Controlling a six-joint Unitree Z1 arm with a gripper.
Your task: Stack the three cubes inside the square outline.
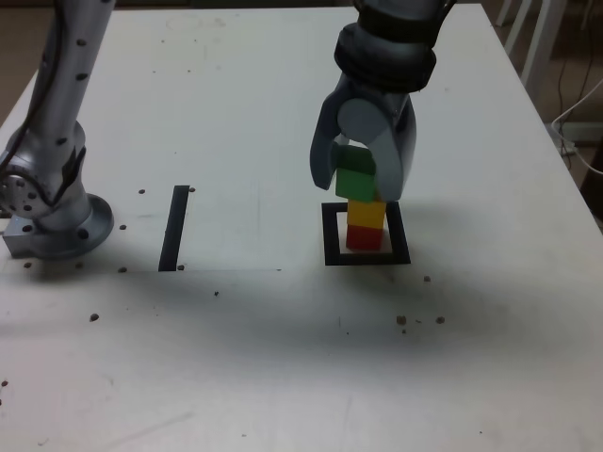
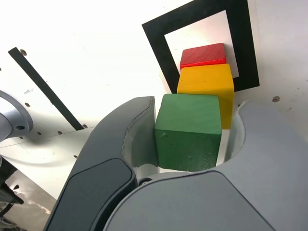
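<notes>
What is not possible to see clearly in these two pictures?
- Underside of the green cube: faces away in both views.
- Lower part of the yellow cube: behind the green cube, wrist view.
- Upper part of the arm: cut by the exterior view's top edge.
</notes>
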